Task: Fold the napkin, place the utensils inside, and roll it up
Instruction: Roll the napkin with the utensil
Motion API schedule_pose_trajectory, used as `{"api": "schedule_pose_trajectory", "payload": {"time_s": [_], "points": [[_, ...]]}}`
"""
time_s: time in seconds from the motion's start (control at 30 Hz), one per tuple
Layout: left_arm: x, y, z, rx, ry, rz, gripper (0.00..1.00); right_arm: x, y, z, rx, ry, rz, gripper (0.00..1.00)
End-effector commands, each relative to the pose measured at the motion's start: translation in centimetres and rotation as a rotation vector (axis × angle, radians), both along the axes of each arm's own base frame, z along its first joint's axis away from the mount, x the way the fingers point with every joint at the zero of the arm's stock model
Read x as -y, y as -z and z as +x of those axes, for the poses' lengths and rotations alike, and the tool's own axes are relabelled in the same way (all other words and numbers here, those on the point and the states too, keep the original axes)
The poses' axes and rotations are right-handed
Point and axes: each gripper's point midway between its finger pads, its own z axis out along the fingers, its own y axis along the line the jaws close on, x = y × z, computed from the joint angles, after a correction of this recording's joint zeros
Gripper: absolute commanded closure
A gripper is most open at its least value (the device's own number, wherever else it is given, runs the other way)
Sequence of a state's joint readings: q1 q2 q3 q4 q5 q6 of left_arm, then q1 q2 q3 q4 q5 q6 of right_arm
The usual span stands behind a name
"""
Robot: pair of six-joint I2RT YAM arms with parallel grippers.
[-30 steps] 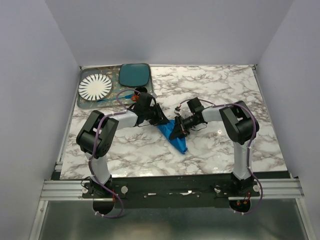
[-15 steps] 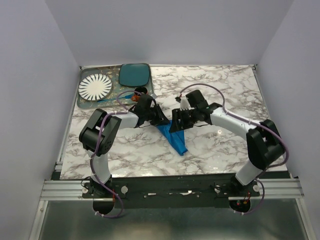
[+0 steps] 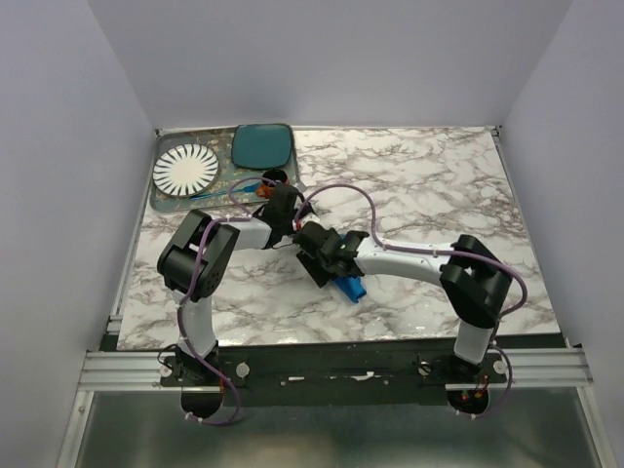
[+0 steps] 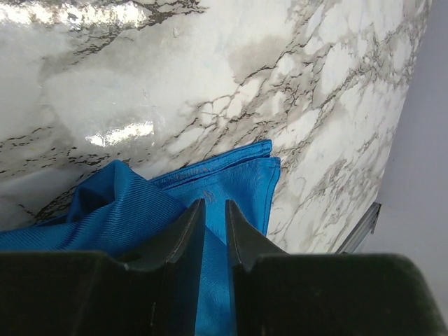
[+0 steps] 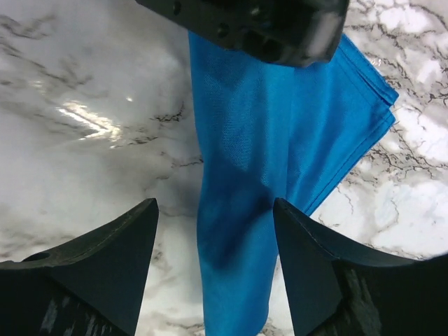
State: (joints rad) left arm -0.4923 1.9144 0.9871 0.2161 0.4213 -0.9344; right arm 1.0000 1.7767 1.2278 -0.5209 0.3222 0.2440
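The bright blue napkin [image 3: 351, 288] lies as a narrow folded strip on the marble table, mostly hidden under the arms in the top view. My left gripper [image 4: 215, 203] is shut on one end of the napkin [image 4: 238, 171], with cloth pinched between its narrow jaws. My right gripper [image 5: 213, 203] is open, its fingers straddling the napkin [image 5: 266, 119] without touching it. The left gripper [image 5: 259, 24] shows at the top of the right wrist view. From above, the right gripper [image 3: 327, 261] sits just in front of the left gripper [image 3: 300, 232]. A slim bluish fork [image 3: 219, 191] lies on the tray.
A metal tray [image 3: 156, 202] stands at the back left and holds a white striped plate [image 3: 185, 171]. A dark teal plate [image 3: 261, 144] sits beside it. The right arm stretches across the middle of the table. Walls close in on both sides.
My right gripper has let go and opened wide. Its arm turned the gripper well around while keeping it over the napkin. The left gripper kept its hold and barely moved.
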Motion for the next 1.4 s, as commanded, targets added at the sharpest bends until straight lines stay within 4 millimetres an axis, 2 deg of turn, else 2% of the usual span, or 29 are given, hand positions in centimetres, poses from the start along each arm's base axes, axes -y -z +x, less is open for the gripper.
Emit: {"api": "schedule_pose_trajectory", "payload": {"time_s": [0.0, 0.17, 0.27, 0.3, 0.4, 0.43, 0.5, 0.73, 0.87, 1.0, 1.17, 1.37], "points": [[-1.7, 4.3, -2.0, -0.12, -0.007, 0.103, 0.72, 1.7, 2.1, 1.1, 0.078, 0.03, -0.18, 0.25], [-1.7, 4.0, -2.1, -0.12, -0.001, 0.1, 0.73, 2.0, 3.4, 1.2, 0.073, 0.023, -0.205, 0.28], [-1.7, 3.4, -1.8, -0.104, 0.006, 0.109, 0.73, 2.4, 4.3, 1.2, 0.04, 0.027, -0.197, 0.4], [-1.8, 3.3, -1.8, -0.101, 0.008, 0.113, 0.73, 2.4, 4.6, 1.2, 0.035, 0.026, -0.192, 0.48], [-1.8, 2.1, -1.3, -0.073, 0.018, 0.124, 0.72, 2.8, 5.1, 1.2, -0.007, 0.036, -0.159, 0.62], [-1.8, 1.4, -0.7, -0.052, 0.017, 0.125, 0.71, 3.3, 5.5, 1.0, -0.024, 0.034, -0.156, 0.64], [-2.3, 0.2, -0.2, -0.019, 0.021, 0.16, 0.68, 2.7, 5.1, 1.0, -0.065, 0.022, -0.068, 0.68], [-3.7, -6.3, 2.8, 0.128, -0.002, 0.195, 0.53, 0.7, 4.8, -1.2, -0.342, -0.067, 0.243, 0.73], [-4.3, -8.3, 3.0, 0.135, -0.018, 0.145, 0.49, 0.4, 4.3, -1.8, -0.506, -0.081, 0.391, 0.74], [-3.8, -8.4, 2.3, 0.113, -0.015, 0.086, 0.49, 0.5, 4.0, -1.7, -0.655, -0.07, 0.517, 0.74], [-1.9, -7.1, 1.2, 0.069, 0.023, -0.008, 0.57, 0.6, 4.2, -2.2, -0.911, -0.054, 0.717, 0.73], [-0.1, -4.7, -0.1, 0.021, 0.051, -0.033, 0.65, 1.1, 5.0, -1.4, -0.952, -0.016, 0.78, 0.73]]}}
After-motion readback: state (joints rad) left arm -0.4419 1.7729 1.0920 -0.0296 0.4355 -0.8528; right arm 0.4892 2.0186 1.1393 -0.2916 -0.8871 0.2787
